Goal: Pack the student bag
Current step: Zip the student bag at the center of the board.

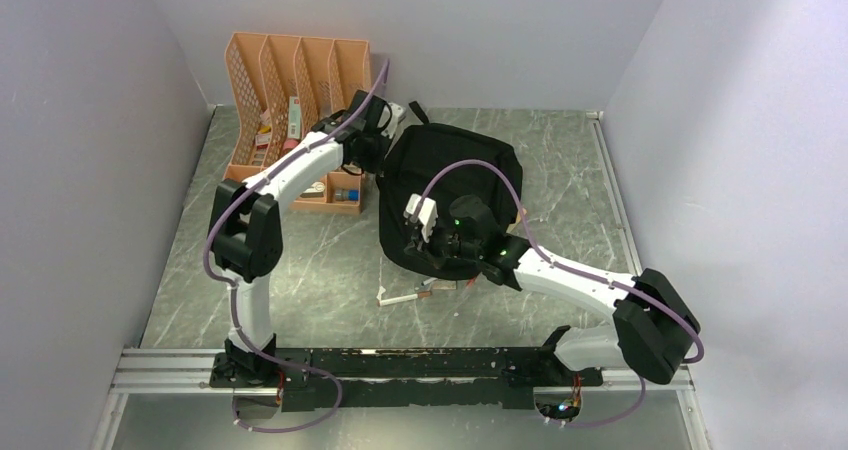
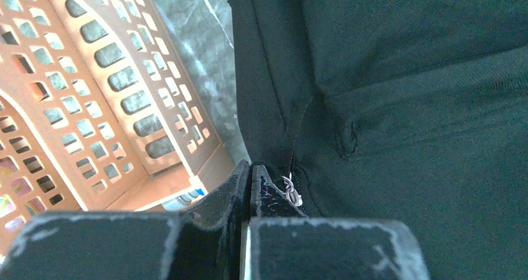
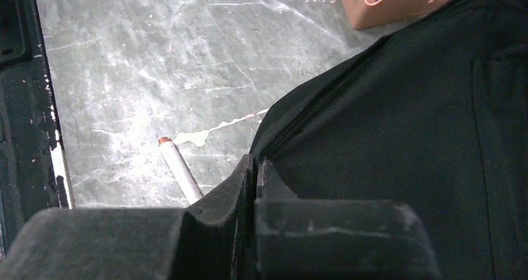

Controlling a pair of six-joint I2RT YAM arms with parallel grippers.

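1. Student bag lies in the middle of the top view, on a grey-green table with white marble veins. It is black and soft.
2. We see pale walls closing the table on the left, far and right sides, and a metal rail along the lower edge of the frame.
3. An orange lattice organizer stands in the upper left, just beside the bag.
4. A white pen with a reddish end lies on the table near the bag's lower edge.
5. The left gripper is clenched at the bag's upper left side, with a small metal zipper ring against one finger.
6. The right gripper is clenched too, at the zipper seam on the bag's lower edge.
7. We cannot tell if either one pinches the fabric.
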